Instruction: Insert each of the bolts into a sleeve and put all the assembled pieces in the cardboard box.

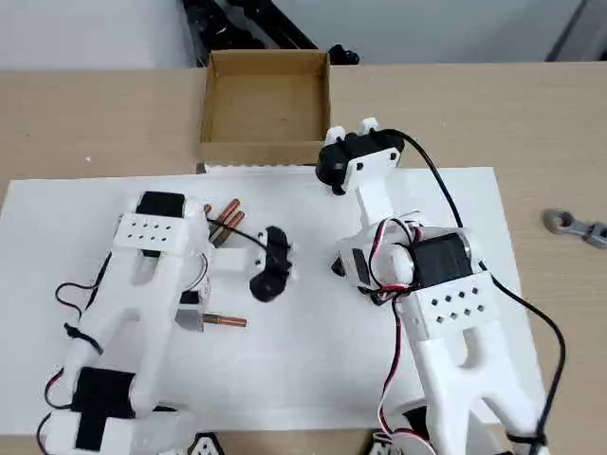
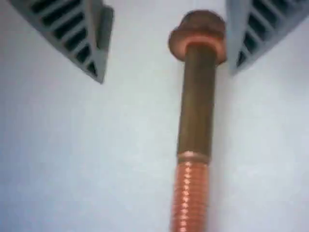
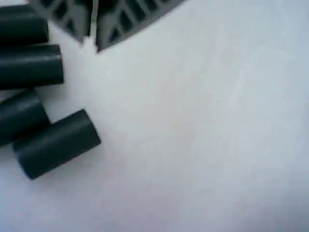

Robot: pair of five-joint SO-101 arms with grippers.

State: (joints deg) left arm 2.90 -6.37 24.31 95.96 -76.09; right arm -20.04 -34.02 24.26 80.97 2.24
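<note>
A: Left claw [image 2: 166, 76], state?
B: Spread wide, low over the white sheet [image 1: 313, 370]. One bolt [image 2: 197, 111] lies flat on the sheet between the fingers. Its head is just beside one finger [image 2: 251, 38]; I cannot tell whether they touch.
A: Right claw [image 3: 92, 41]?
B: Fingers pressed together, pinching nothing. It is near four black sleeves [image 3: 55, 142], which lie on their sides in a loose cluster mid-sheet.
A: Other parts?
B: Other bolts [image 1: 226, 220] are bunched on the sheet just beside the left arm, apart from the sleeves. All bolts seen lie separate from the sleeves.
A: Box [image 1: 266, 112]?
B: Open, on the table [image 1: 95, 114], at the sheet's far edge, well apart from both claws.
</note>
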